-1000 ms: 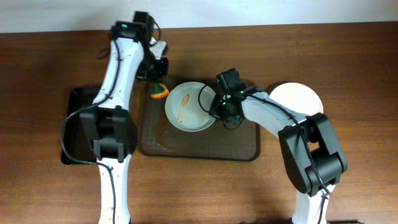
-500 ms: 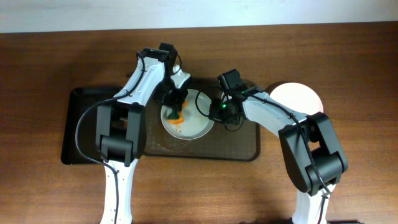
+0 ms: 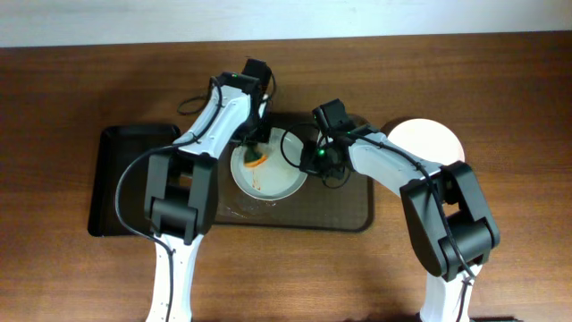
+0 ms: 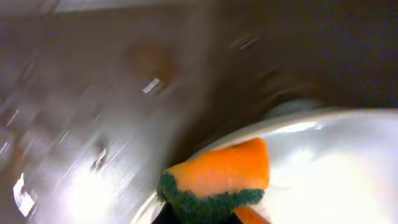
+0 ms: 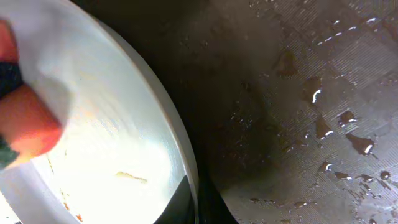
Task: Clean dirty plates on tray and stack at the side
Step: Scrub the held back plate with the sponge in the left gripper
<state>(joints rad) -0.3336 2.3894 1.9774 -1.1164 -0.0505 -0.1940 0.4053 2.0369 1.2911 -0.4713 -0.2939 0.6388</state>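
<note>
While orange-red streaks show on the pale round plate (image 3: 281, 174) lying on the dark brown textured tray (image 3: 340, 206), the job reads as partly done. The left fingers (image 3: 256, 154) are closed on an orange sponge with a green scouring face (image 3: 257, 161), pressed onto the plate's upper left part. The right fingers (image 3: 315, 161) are clamped on the plate's right rim, steadying it. A clean white round plate (image 3: 427, 141) sits on the bench (image 3: 500, 72) to the right of the tray, so at least one plate looks wiped and set aside. Whether another lies under it cannot be told from above. What is left, by my judgement, is wiping this plate plain and carrying it to that pile. A narrow black tray (image 3: 121, 192) lies to the left, with nothing visible in it.

The overhead view alone shows the side pile and both arms. The right wrist view adds the plate's rim pinched between its fingers, faint smears on the plate and water drops beading on the tray. The left wrist view, blurred, shows the sponge's green face against the plate edge.
</note>
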